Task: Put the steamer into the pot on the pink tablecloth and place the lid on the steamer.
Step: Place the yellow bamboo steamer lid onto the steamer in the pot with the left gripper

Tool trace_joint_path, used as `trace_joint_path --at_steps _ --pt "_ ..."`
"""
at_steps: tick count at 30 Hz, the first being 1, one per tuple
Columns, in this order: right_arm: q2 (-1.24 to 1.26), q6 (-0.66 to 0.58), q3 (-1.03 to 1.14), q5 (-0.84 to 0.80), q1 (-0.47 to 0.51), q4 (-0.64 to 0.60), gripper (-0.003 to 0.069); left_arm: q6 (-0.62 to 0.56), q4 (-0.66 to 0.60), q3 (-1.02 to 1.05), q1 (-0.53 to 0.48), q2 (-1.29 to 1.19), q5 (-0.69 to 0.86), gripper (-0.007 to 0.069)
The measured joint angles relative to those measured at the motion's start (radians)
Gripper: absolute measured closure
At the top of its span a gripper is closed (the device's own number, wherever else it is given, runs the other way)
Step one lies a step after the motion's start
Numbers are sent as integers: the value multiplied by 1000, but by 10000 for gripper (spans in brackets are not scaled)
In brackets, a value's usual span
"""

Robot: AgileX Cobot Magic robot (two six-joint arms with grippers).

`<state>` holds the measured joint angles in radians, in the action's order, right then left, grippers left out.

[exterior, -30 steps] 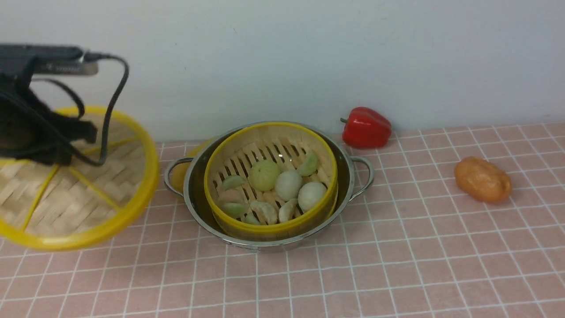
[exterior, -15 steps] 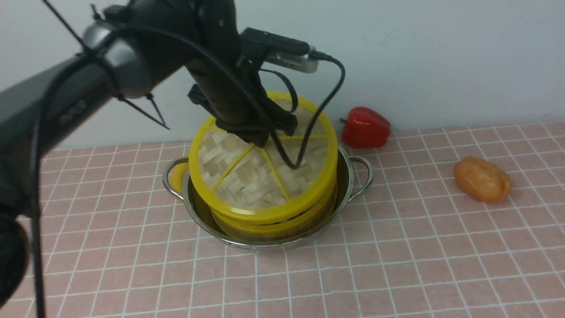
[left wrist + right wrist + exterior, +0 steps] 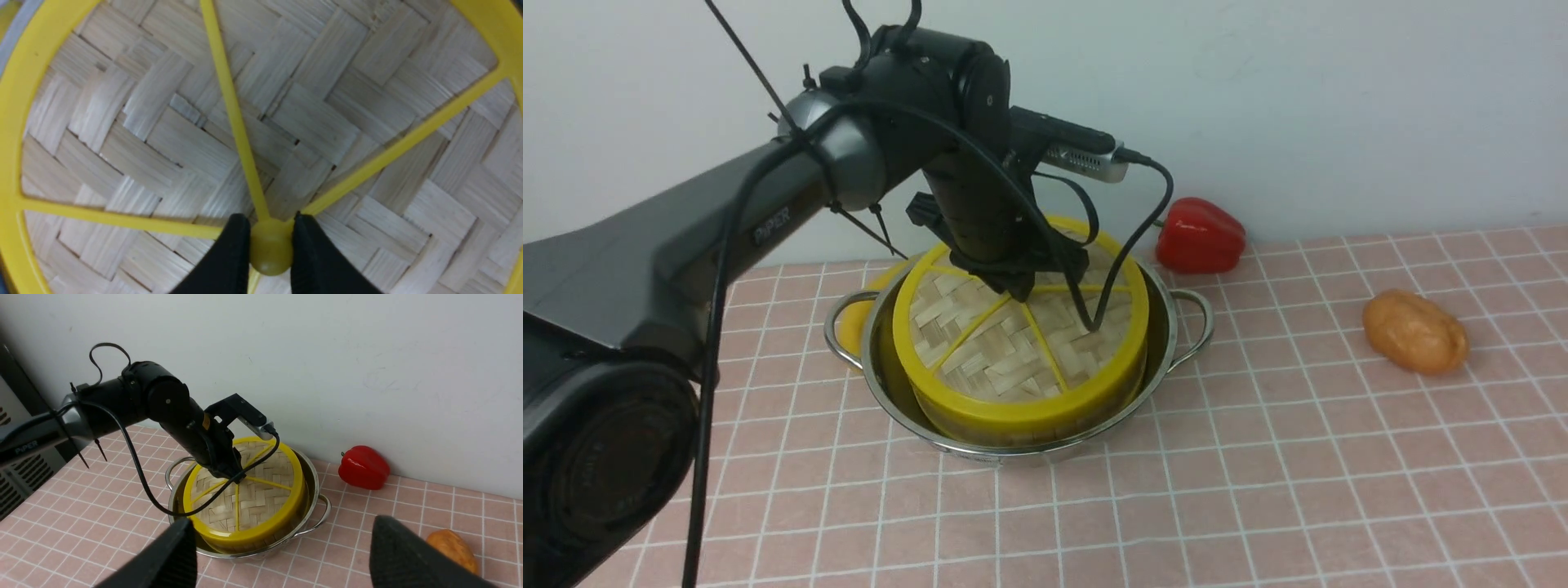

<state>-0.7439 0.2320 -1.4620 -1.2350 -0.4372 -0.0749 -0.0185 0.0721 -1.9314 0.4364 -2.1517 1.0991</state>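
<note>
I am pinching the lid (image 3: 1013, 351) by its centre hub (image 3: 269, 251) with the left gripper (image 3: 271, 228), the lid seemingly sitting flush on the steamer (image 3: 1021, 437) inside the pot (image 3: 1168, 343) on the pink tablecloth (image 3: 1258, 490), so I am aiming to release gently and lift straight up.

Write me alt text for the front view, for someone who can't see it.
The left arm's black fingers pinch the centre hub of a flat round woven-bamboo lid with a yellow rim, which sits in a shiny two-handled steel pot on a pink grid-lined tablecloth. A red pepper and an orange lump lie to the right.
</note>
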Motion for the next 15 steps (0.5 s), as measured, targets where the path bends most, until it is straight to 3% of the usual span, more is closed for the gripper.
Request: trace_joint_path --at_steps 15 --pt "0 17 0 0 0 0 116 30 9 -3 0 -8 -8 508"
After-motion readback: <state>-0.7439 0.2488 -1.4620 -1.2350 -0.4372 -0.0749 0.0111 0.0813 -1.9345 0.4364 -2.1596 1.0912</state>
